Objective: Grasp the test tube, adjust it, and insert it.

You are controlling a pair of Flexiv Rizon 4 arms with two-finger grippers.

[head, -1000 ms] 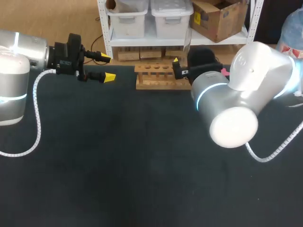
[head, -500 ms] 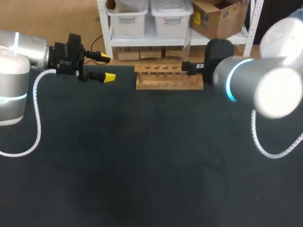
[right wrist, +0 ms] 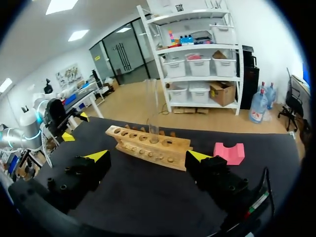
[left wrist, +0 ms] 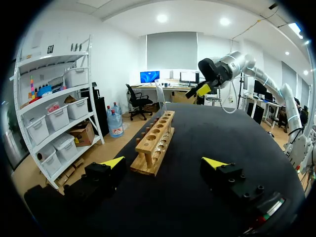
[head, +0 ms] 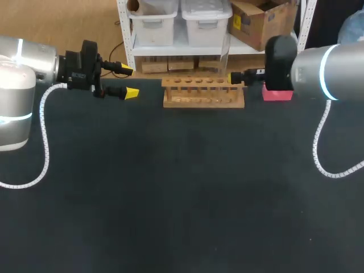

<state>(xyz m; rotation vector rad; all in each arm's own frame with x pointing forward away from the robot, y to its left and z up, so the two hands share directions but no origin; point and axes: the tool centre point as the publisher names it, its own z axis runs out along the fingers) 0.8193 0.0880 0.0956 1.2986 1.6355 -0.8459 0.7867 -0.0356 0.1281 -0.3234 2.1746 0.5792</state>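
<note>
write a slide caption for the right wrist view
Open right gripper faces the wooden rack, a test tube upright in it.

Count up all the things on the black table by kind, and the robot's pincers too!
wooden rack: 1
test tube, standing in the rack: 1
pink block: 1
pincers: 2, the left pincer and the right pincer
Total: 5

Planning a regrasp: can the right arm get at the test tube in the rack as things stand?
Probably yes. The test tube stands upright in the rack, its upper part bare. The right gripper is open, facing it, with nothing between them; the pink block lies off to one side.
</note>
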